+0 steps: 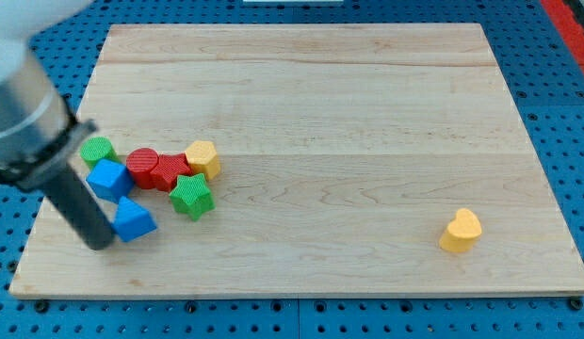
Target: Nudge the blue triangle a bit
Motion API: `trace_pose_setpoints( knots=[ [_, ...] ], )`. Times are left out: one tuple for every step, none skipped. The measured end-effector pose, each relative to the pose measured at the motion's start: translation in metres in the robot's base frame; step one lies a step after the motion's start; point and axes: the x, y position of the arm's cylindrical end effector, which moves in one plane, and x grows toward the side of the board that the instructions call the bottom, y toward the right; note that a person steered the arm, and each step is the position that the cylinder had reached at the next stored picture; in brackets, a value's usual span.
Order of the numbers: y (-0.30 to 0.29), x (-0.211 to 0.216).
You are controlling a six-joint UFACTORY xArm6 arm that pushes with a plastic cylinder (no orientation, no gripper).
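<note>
Here, my tip [100,241] rests on the desk [320,113] at the view's lower left, and the blue triangle [134,220] lies just to its right, so close that the two look to be touching, though the dark rod blurs the seam and I cannot tell for sure. There is no claw on this arm (only the straight rod), so no wide or narrow state shows.

The triangle sits near the desk's left edge, at the bottom of a small cluster. Just above it is a blue block [109,179] with an angular outline, its exact shape hard to make out. Above that, a green round block [98,151] is partly covered by the rod's upper body. To the right come a red round block [142,167], a second red block [172,171] pressed against it with its shape unclear, and a yellow hexagon-like block [203,158]. A green star [191,196] lies below the red pair, near the triangle but apart from it.

The arm's large pale housing is cut off by the view's left and top edges, and the rod hides the triangle's left corner.

The triangle's apex seems to point toward the view's top, with its broad base running roughly left to right along the bottom; that base is its longest visible side.

Well apart, at the view's lower right, a yellow heart [461,231] stands alone.
</note>
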Motion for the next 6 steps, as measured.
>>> trace_pose_setpoints(
  knots=[
    [0.050,-0.005],
    [0.055,-0.020],
    [0.071,-0.016],
    [0.055,-0.021],
    [0.042,-0.027],
    [0.041,-0.022]
  ],
)
